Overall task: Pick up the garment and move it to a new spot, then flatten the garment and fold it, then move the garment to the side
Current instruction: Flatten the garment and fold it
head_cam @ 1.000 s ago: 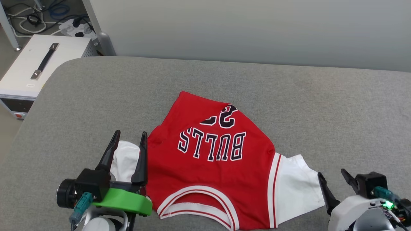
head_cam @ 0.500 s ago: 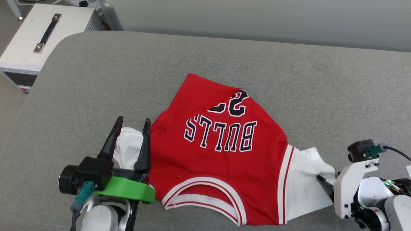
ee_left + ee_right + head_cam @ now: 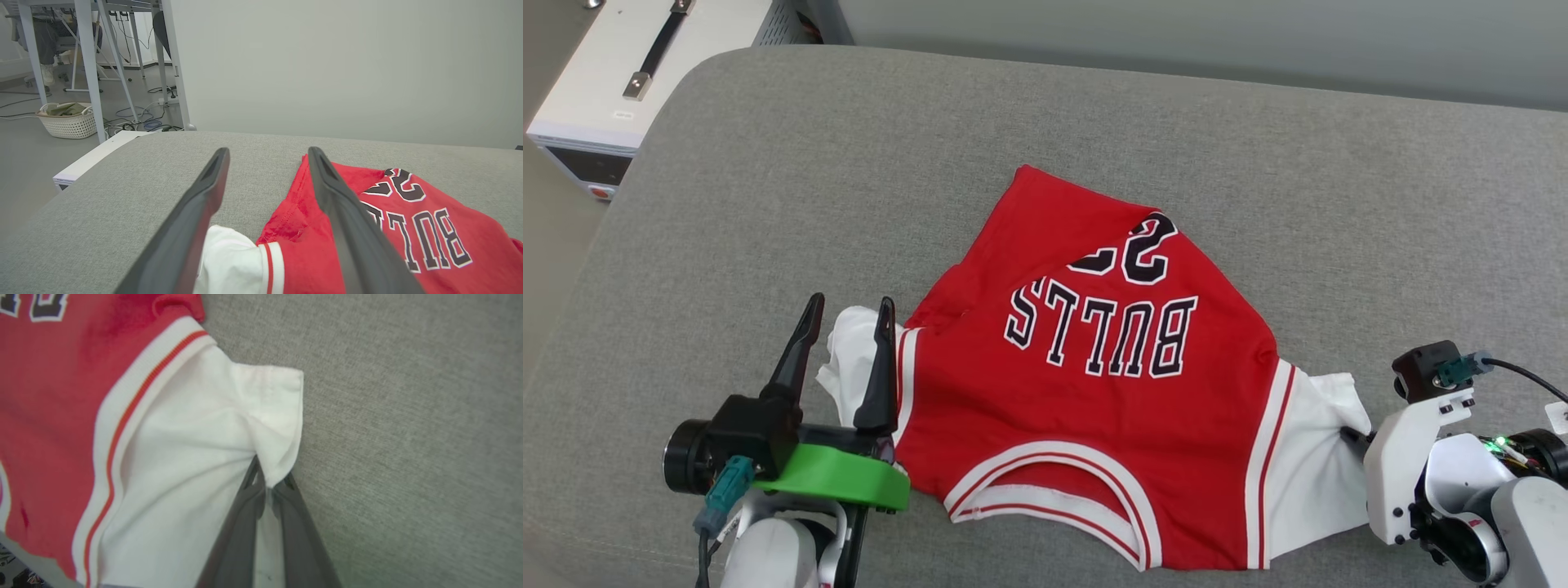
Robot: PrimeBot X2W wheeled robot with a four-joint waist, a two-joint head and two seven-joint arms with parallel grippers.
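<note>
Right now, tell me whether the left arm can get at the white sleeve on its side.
Probably yes. The left gripper is open, with one jaw to either side of the white sleeve of the garment, and nothing lies between. How far above the cloth it stands is unclear.

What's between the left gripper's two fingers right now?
A white sleeve of the garment, then bare grey cushion farther out. The left gripper is open, not closed on the sleeve. Clearest in the left wrist view; the head view agrees.
</note>
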